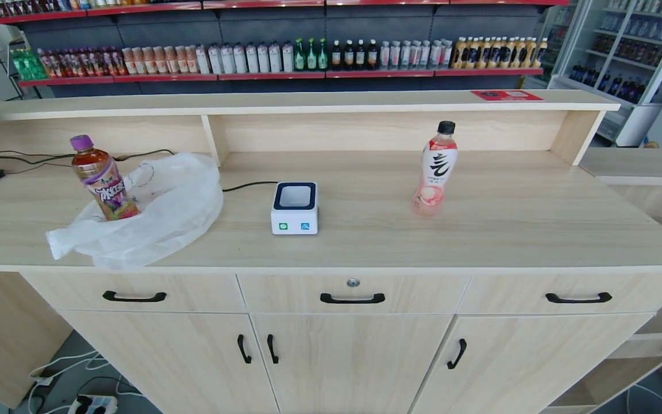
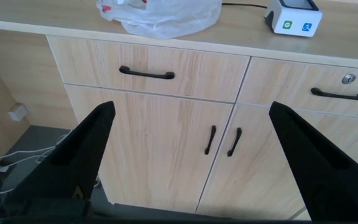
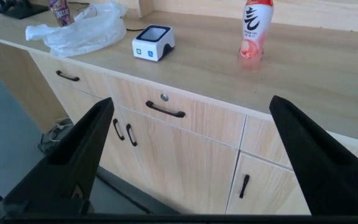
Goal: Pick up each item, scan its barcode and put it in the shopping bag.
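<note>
Partly hidden: base of tea bottle (image 1: 99, 172) inside shopping bag (image 1: 179, 215).

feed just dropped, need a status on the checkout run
Left gripper, right gripper open, empty. Purple-capped bottle in shopping bag; pink bottle upright on counter, right of scanner. Nothing crowding it.

Wooden counter (image 1: 509, 230) bearing shopping bag (image 1: 164, 221), scanner (image 1: 295, 208), upright pink bottle (image 1: 435, 172), well apart

On counter (image 1: 480, 230), bottle (image 1: 103, 178) in bag (image 1: 164, 221) at left, scanner (image 1: 295, 208) middle, second bottle (image 1: 435, 169) right.
</note>
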`<state>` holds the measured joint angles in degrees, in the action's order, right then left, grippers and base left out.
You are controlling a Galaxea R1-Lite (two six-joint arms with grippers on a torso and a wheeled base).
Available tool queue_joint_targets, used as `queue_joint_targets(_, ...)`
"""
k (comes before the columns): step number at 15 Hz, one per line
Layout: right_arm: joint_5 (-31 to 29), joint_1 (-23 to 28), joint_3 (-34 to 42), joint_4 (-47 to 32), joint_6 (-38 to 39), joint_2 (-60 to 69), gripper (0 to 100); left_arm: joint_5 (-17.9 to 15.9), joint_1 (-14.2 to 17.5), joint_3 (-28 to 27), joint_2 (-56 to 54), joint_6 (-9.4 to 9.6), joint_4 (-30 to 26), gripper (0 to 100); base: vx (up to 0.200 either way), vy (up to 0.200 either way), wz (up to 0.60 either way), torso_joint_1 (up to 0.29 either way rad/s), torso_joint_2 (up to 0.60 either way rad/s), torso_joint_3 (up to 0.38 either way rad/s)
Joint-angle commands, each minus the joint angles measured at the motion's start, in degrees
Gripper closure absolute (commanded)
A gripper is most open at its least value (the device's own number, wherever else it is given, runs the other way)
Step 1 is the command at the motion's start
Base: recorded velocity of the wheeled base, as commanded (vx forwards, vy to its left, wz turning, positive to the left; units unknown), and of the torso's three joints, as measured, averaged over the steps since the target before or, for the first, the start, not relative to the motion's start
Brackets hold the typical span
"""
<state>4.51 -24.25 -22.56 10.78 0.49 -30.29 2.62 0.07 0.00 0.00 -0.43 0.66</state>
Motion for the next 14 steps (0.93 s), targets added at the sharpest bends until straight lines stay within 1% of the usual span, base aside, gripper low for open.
queue_joint_targets(1, -0.12, -0.01, -0.73, 0.03, 0.04, -2.40, 0, 0.02, 0.01, 0.00, 0.00, -0.01, -0.04, 0, 0.200, 0.000, 0.00, 0.002, 0.00, 0.002)
queue_joint_targets(2, -0.56, 0.17, -1.96, 0.03, 0.13, -4.16, 0, 0.02, 0.01, 0.00, 0.00, -0.01, 0.04, 0, 0.200, 0.000, 0.00, -0.002, 0.01, 0.002)
queue_joint_targets(4, -1.70, 2.01, -4.07, 0.56, 0.83, -8.03, 0, 0.02, 0.01, 0.00, 0.00, -0.01, 0.04, 0, 0.000, 0.000, 0.00, 0.000, 0.00, 0.000)
queue_joint_targets(5, -1.70, 3.33, -4.86, 2.93, 0.92, -11.54, 0, 0.02, 0.01, 0.00, 0.00, -0.01, 0.04, 0, 0.000, 0.000, 0.00, 0.000, 0.00, 0.000)
queue_joint_targets(6, -1.70, 3.86, -5.12, 7.33, 0.92, -14.97, 0, 0.02, 0.01, 0.00, 0.00, -0.01, 0.04, 0, 0.000, 0.000, 0.00, 0.000, 0.00, 0.000)
queue_joint_targets(9, -1.61, 7.11, -3.89, 30.88, 0.92, -29.91, 0, 0.02, 0.01, 0.00, 0.00, -0.01, 0.04, 0, 0.000, 0.000, 0.00, 0.000, 0.00, 0.000)
queue_joint_targets(10, -1.61, 7.46, -4.51, 37.65, 0.74, -35.18, 0, 0.02, 0.01, 0.00, 0.00, -0.01, 0.04, 0, 0.000, 0.000, 0.00, 0.000, 0.00, 0.000)
queue_joint_targets(12, 0.24, 8.60, -6.00, 45.47, 0.83, -43.36, 0, 0.02, 0.01, 0.00, 0.00, -0.01, 0.04, 0, 0.000, 0.000, 0.00, 0.000, 0.00, 0.000)
queue_joint_targets(13, 2.70, 9.66, -6.61, 48.99, 0.74, -47.75, 0, 0.02, 0.01, 0.00, 0.00, -0.01, 0.04, 0, 0.000, 0.000, 0.00, 0.000, 0.00, 0.000)
queue_joint_targets(14, 3.75, 10.18, -6.79, 51.01, 0.48, -50.21, 0, 0.02, 0.01, 0.00, 0.00, -0.01, 0.04, 0, 0.000, 0.000, 0.00, 0.000, 0.00, 0.000)
